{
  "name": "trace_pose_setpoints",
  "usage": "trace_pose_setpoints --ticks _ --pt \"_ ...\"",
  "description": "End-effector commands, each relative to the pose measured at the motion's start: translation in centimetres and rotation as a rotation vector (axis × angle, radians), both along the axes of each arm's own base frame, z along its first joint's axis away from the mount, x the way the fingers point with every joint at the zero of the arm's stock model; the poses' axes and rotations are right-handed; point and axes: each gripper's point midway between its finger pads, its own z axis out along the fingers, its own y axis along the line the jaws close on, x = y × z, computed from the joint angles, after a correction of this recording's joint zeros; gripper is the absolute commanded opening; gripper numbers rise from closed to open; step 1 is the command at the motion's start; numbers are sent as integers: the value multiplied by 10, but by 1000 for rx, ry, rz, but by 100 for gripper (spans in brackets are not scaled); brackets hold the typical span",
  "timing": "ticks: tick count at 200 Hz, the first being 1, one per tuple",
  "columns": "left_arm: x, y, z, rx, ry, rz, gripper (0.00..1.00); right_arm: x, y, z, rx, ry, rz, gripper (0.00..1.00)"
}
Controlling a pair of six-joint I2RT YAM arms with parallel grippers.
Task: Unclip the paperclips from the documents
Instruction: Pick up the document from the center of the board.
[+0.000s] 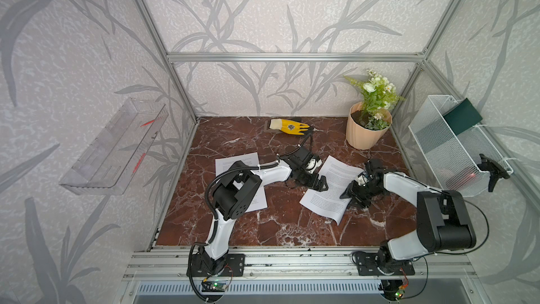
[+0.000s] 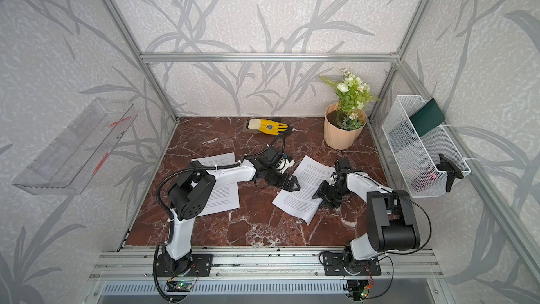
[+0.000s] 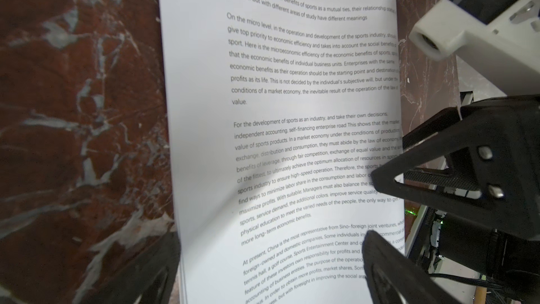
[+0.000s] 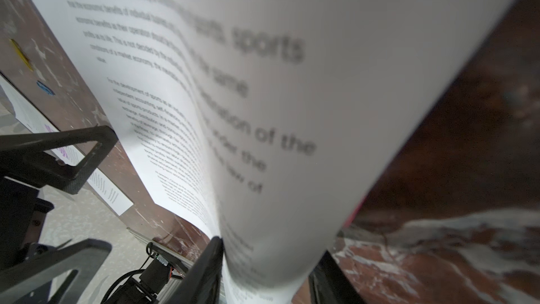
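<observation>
The right arm bends low over the counter (image 1: 277, 229). The right gripper (image 1: 350, 200) is closing around the right edge of the unmarked document (image 1: 324, 203), right of the counter's middle, with that edge up in a curl. A blurred pink-red paperclip (image 4: 355, 212) shows there. The left arm reaches across the highlighted document (image 1: 233, 162), and the left gripper (image 1: 317, 184) hangs spread wide over the unmarked document's opposite edge.

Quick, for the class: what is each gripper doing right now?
Left gripper: open, holding nothing.
Right gripper: half open, closing around a lifted edge of the unmarked document.
</observation>
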Motion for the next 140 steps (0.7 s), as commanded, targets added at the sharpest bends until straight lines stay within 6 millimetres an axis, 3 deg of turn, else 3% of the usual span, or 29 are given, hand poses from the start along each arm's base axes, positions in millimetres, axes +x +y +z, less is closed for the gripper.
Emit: trace_pose_setpoints --ticks 1,48,94,140 --pt "-17 7 -7 21 66 9 98 6 4 5 23 -22 16 43" --pt "-17 8 -7 22 61 6 98 0 1 2 -2 7 18 28" --pt "-12 12 -2 50 36 12 98 -1 0 8 -10 15 33 24" --pt "15 33 18 94 -11 96 99 -1 4 29 24 0 35 23"
